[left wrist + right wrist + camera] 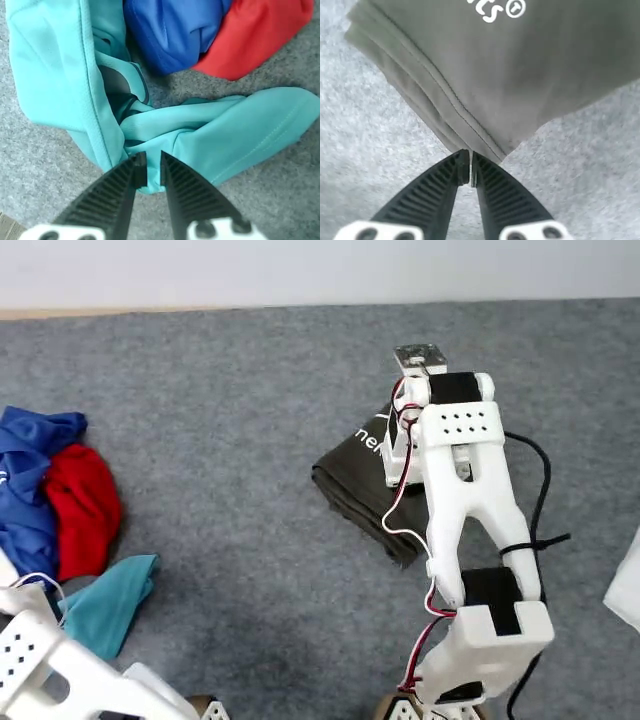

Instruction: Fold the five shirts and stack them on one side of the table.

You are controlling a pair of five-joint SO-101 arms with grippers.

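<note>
A grey, carpet-like table surface [230, 440] spreads across the whole scene. Behind it stands a pale wall [300, 270], with a thin wooden strip [60, 312] showing at the far left where the two meet.

The white right arm [470, 500] reaches from the near edge out over the middle-right of the table, and a black cable [535, 470] loops beside it. The left arm [50, 670] sits low in the near left corner.

A dark folded shirt [350, 480] with white print lies flat under the right arm's wrist. At the left edge three crumpled shirts lie touching. The blue shirt [30, 490] is farthest left, the red shirt [85, 510] is against it, and the teal shirt [105, 605] is nearest the left arm. A piece of white cloth [628, 590] shows at the right edge.

The right gripper [470, 167] has its jaws pressed together, with the tips at the corner of the dark shirt's hem. I cannot tell whether any hem is caught. The left gripper [151, 162] has its jaws a narrow slit apart over a fold of the teal shirt, and no cloth is visibly clamped between them.
</note>
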